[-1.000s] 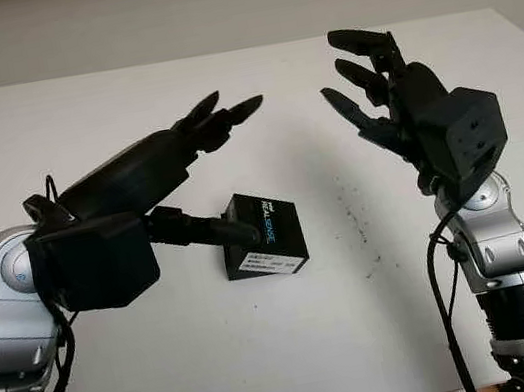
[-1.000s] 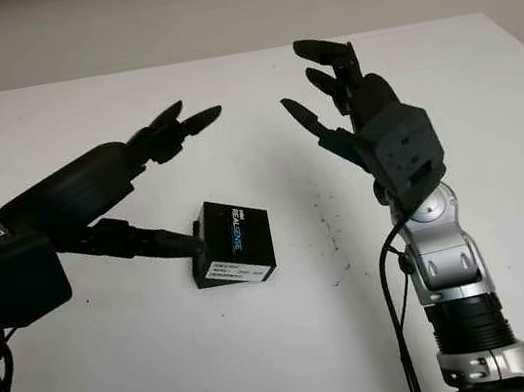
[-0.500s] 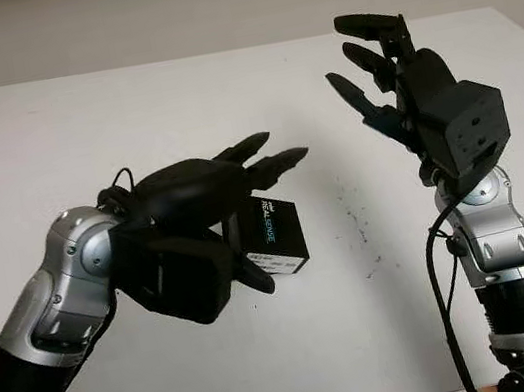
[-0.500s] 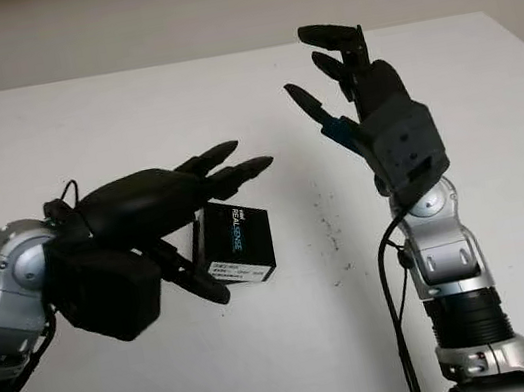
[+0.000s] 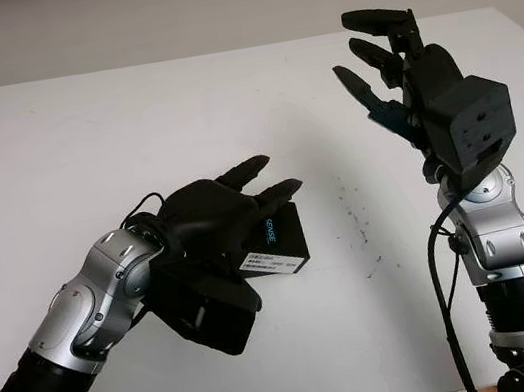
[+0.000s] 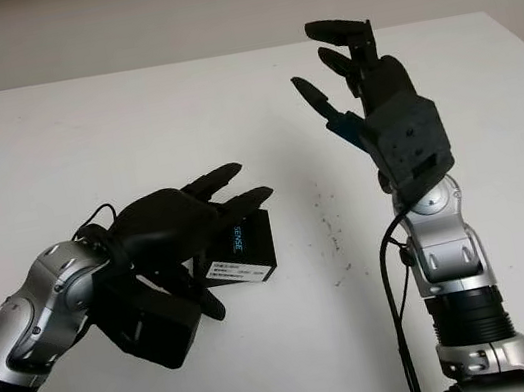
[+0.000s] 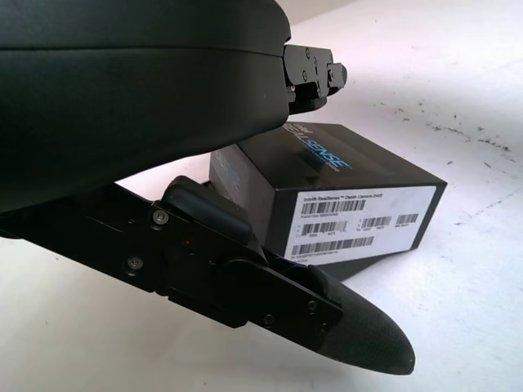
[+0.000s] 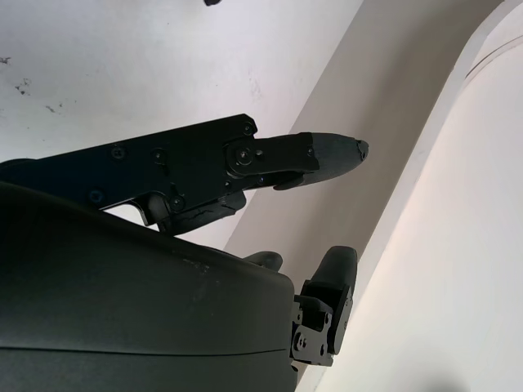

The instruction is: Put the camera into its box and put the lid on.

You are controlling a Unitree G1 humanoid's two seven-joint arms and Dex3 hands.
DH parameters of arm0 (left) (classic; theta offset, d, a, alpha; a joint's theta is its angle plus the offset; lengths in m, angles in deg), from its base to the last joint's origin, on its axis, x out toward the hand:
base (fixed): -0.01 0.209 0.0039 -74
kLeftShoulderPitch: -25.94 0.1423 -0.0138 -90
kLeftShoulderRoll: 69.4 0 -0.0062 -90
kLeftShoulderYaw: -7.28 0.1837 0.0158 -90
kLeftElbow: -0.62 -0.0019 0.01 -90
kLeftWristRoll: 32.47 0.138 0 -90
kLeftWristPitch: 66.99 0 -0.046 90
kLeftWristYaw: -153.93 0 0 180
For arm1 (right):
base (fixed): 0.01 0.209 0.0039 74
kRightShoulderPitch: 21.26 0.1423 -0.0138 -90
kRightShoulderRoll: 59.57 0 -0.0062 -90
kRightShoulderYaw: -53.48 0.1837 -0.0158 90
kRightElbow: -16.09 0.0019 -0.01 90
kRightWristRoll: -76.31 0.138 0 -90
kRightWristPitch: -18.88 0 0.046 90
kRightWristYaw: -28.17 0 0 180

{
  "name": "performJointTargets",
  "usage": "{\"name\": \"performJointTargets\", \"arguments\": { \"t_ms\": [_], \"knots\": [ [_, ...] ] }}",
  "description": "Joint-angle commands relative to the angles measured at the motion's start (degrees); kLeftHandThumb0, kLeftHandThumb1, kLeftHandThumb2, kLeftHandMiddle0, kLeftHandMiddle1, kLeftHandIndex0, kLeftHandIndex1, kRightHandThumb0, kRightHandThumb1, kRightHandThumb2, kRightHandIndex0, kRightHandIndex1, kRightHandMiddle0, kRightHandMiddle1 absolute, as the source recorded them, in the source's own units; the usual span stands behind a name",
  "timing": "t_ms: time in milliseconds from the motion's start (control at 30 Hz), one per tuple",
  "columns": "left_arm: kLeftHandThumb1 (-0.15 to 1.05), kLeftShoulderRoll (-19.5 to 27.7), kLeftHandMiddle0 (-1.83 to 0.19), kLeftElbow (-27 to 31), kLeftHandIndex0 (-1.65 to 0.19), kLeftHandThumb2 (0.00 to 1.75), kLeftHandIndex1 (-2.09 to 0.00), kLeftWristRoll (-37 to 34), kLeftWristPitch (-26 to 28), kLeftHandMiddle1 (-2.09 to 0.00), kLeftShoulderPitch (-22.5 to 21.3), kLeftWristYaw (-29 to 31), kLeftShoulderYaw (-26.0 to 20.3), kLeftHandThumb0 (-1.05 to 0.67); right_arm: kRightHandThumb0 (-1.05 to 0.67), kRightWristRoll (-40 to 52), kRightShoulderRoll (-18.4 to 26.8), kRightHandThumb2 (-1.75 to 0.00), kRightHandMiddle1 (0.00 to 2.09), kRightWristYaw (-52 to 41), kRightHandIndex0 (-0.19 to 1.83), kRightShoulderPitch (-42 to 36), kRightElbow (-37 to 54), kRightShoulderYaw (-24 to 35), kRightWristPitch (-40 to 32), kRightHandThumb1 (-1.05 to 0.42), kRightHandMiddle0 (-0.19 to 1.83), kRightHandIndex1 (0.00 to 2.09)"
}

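- Left eye view shows a white table (image 5: 79, 137) with its far edge running along a pale wall and its near edge just above the bottom of the picture; wide bare surface lies to the left, behind and to the right of the middle.
- The black camera box (image 5: 279, 244), lid on, with a white barcode label on its near side, sits on the table a little left of centre, well away from every edge.
- A few dark specks (image 5: 357, 225) mark the tabletop just right of the box, between it and the right arm.
- The left hand (image 5: 220, 218) reaches in from the lower left, palm down over the box's left part; two fingers extend above its top, and the thumb (image 7: 327, 314) lies low along the labelled side, near the box. Whether any finger touches the box cannot be told; the hand is not closed on it.
- The right hand (image 5: 404, 79) is held nearly level, well above the table at the right, fingers pointing forward and slightly up, open and holding nothing, well apart from the box.
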Motion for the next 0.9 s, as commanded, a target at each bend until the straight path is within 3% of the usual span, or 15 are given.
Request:
{"name": "performJointTargets", "arguments": {
  "t_ms": [0,300,333,367,433,500,533,600,733,800,867],
  "knots": [
    [0.91,-0.9,-0.06,-0.5,0.08,0.04,-0.08,-1.5,1.1,-0.09,0.5,1.2,-0.5,-0.89,-0.56,0.6,-0.2,-0.27,1.08,-0.1,0.10,0.5,-0.2,0.2,0.4,-1.05,-0.17,0.40],
    [0.95,-4.2,-0.13,-1.7,0.04,0.07,-0.10,-8.7,7.4,-0.15,1.9,2.3,-3.1,-0.79,-0.54,-0.1,-0.2,-0.26,1.08,0.9,0.11,0.2,0.1,0.0,0.2,-1.05,-0.16,0.40],
    [0.99,-4.1,0.03,-1.7,0.00,0.07,-0.15,-9.2,7.5,-0.57,1.8,2.5,-3.1,-0.78,-0.53,-0.2,-0.1,-0.26,1.08,0.8,0.11,0.2,0.1,-0.1,0.3,-1.05,-0.17,0.40],
    [1.01,-4.0,0.11,-1.7,-0.02,0.07,-0.18,-9.4,7.5,-0.79,1.7,2.5,-3.1,-0.76,-0.53,-0.2,0.0,-0.27,1.07,0.7,0.11,0.1,0.0,-0.1,0.4,-1.05,-0.17,0.40],
    [1.04,-3.7,0.17,-1.5,-0.05,0.11,-0.27,-9.2,7.1,-0.98,1.7,2.1,-3.0,-0.74,-0.52,0.0,-0.1,-0.27,1.06,0.6,0.11,0.1,-0.1,0.0,0.5,-1.05,-0.17,0.40],
    [1.05,-3.5,0.17,-1.4,0.11,0.18,-0.76,-8.6,6.3,-1.11,1.9,1.0,-2.8,-0.71,-0.52,-0.1,-0.1,-0.26,1.06,0.6,0.11,0.1,-0.1,0.0,0.4,-1.05,-0.16,0.40],
    [1.05,-3.4,0.18,-1.4,0.15,0.23,-1.04,-8.1,5.9,-1.38,1.9,0.4,-2.7,-0.69,-0.51,-0.2,0.0,-0.26,1.06,0.7,0.11,0.1,-0.1,0.0,0.5,-1.05,-0.16,0.40],
    [1.05,-3.3,0.19,-1.3,0.18,0.26,-1.40,-7.1,5.1,-1.74,2.1,-0.6,-2.6,-0.66,-0.51,0.1,-0.1,-0.26,1.05,0.6,0.11,0.0,-0.2,0.2,0.7,-1.05,-0.16,0.40],
    [1.04,-3.3,0.06,-1.3,0.17,0.16,-1.51,-6.1,4.1,-1.79,2.4,-2.0,-2.6,-0.51,-0.50,0.4,-0.2,-0.26,1.04,0.5,0.10,0.0,-0.2,0.3,0.5,-1.05,-0.17,0.40],
    [1.00,-3.1,-0.14,-1.4,0.03,0.08,-1.66,-5.2,3.4,-2.01,2.4,-2.6,-2.5,-0.33,-0.50,0.6,-0.3,-0.25,1.02,0.6,0.10,0.0,0.0,0.4,0.3,-1.05,-0.16,0.39],
    [0.97,-2.6,-0.31,-1.4,-0.12,0.05,-1.68,-4.2,2.4,-1.98,2.3,-3.1,-2.3,-0.18,-0.50,0.4,-0.2,-0.25,1.02,0.6,0.10,0.1,0.2,0.2,0.3,-1.05,-0.17,0.39]
  ]
}}
